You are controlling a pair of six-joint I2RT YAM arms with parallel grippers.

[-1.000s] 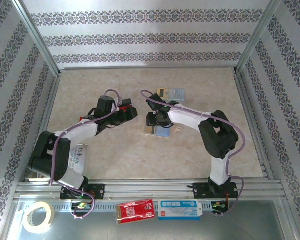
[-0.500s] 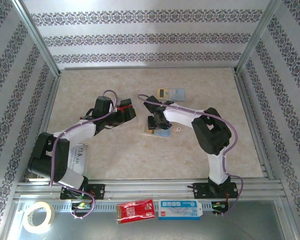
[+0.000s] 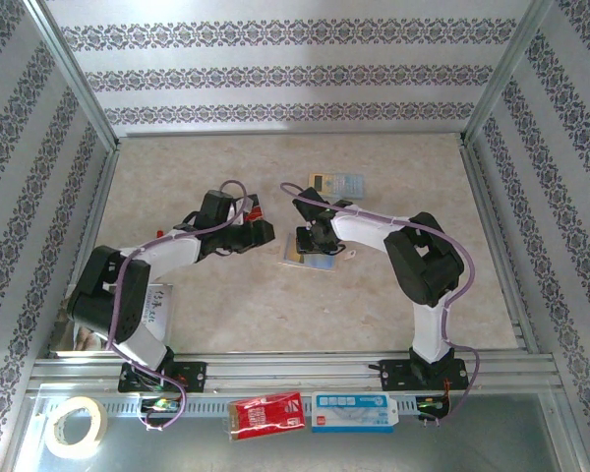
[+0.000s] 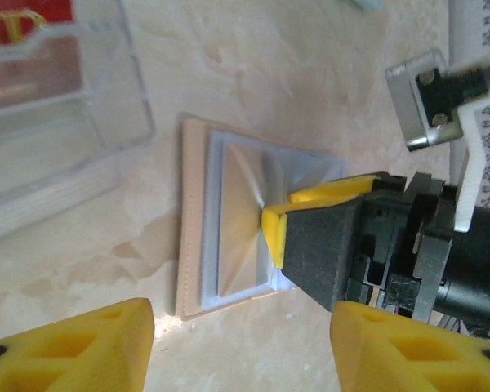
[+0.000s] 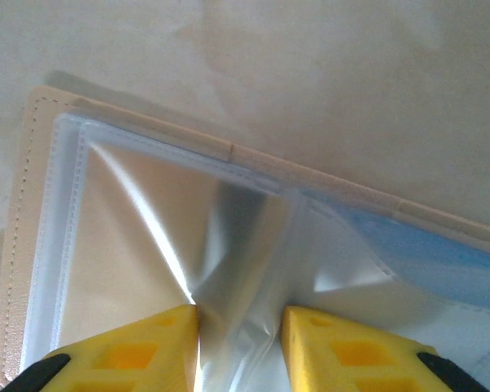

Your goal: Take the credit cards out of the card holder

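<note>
Near the middle of the table point(image 3: 226, 305), the holder point(image 3: 308, 258) lies open and flat, long axis running left to right; the right gripper point(image 5: 239, 331) sits on it, jaws narrowed onto a peak of its clear sleeve. Left gripper point(image 3: 264, 232), jaws half apart and empty, moves toward the holder's left edge; cards not discernible

The top view looks down from above and behind both arms over the whole table point(image 3: 275, 315). The right wrist view sits very close to the tabletop, the left one higher, and both share the open card holder point(image 4: 229, 220) with the top view.
</note>
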